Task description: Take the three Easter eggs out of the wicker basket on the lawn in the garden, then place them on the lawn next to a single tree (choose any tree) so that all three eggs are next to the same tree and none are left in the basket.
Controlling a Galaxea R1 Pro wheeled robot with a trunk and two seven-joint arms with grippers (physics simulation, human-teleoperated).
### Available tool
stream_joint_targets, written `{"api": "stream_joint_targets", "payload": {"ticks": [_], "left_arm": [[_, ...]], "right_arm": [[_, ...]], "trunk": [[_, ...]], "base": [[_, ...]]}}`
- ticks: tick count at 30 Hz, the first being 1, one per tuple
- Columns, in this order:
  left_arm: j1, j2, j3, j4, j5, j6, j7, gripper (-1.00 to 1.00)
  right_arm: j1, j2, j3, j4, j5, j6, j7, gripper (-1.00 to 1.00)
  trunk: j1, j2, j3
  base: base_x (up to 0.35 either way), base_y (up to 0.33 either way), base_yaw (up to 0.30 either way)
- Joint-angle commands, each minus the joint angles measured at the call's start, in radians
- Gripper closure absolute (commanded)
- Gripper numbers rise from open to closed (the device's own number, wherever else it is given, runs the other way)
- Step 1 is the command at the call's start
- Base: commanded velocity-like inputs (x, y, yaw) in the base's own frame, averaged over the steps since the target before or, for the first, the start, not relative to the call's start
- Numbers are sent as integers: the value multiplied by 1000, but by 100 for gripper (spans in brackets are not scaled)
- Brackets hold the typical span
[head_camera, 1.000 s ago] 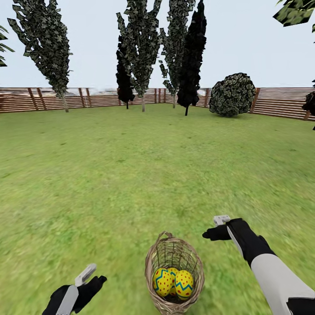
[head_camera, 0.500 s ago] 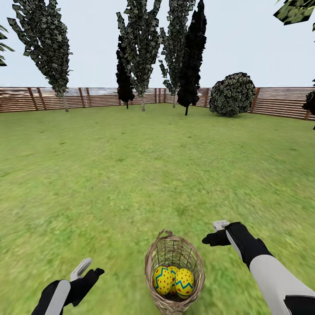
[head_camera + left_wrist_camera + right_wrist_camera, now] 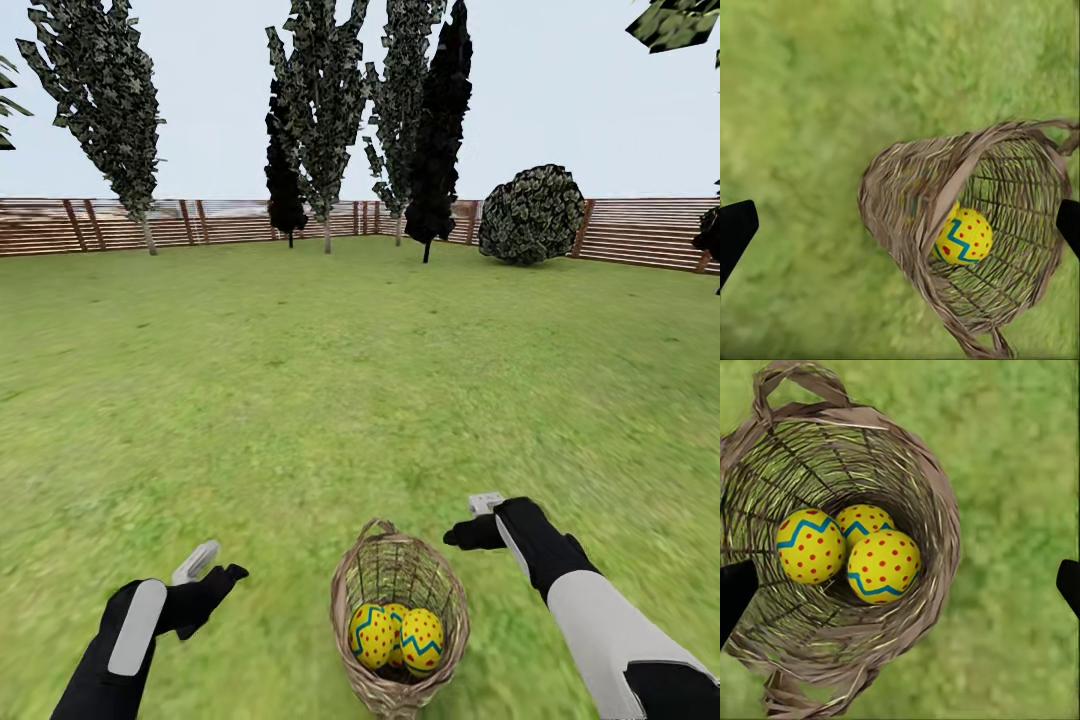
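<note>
Mottled green grass of the lawn (image 3: 300, 400) fills the fenced garden, closed at the far side by a brown horizontal-slat wooden fence (image 3: 640, 235), before which stand several slim dark thin-stemmed trees (image 3: 320, 110) and a round dark bush (image 3: 530, 215), all well apart from the brown open-weave oval wicker basket (image 3: 400, 700). No thick pale trunk is in sight, but any of the trees before the fence can, I judge, receive the eggs. That basket stands upright on the grass close before the robot, its small loop handle (image 3: 791, 379) on the far rim. Deep inside it lie the three bright yellow Easter eggs with red dots and blue-teal zigzag bands (image 3: 851, 551), huddled together and touching on the bottom. The left gripper (image 3: 215, 570) hovers beside the basket on one side, the right gripper (image 3: 475, 520) near its far rim on the other; both have jaws spread wide and hold nothing. The eggs look hard, smooth and light, likely to slip, so each is best taken across its widest middle from straight above. The tall stiff wicker wall and the neighbouring eggs crowd the reach, and a careless push may tip the light basket.
</note>
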Motion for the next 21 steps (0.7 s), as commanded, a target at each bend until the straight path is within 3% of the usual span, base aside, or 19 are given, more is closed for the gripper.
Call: {"api": "stream_joint_targets", "payload": {"ticks": [1, 5, 10, 21], "left_arm": [[-13, 2, 3, -5, 25, 17, 30, -100], [-23, 5, 1, -20, 32, 2, 66, -100], [-5, 6, -6, -25, 33, -42, 73, -100], [36, 3, -5, -25, 34, -56, 72, -100]], "right_arm": [[-4, 7, 0, -6, 9, 1, -36, -100], [-8, 17, -2, -13, 1, -9, -117, -100], [-10, 18, -3, -17, -2, -13, -115, -100], [-6, 14, 4, -23, -3, -18, -111, -100]], "trunk": [[4, -8, -4], [19, -36, -17], [38, -71, -33], [81, -148, -67]], "base": [[0, 0, 0], [0, 0, 0], [0, 0, 0], [0, 0, 0]]}}
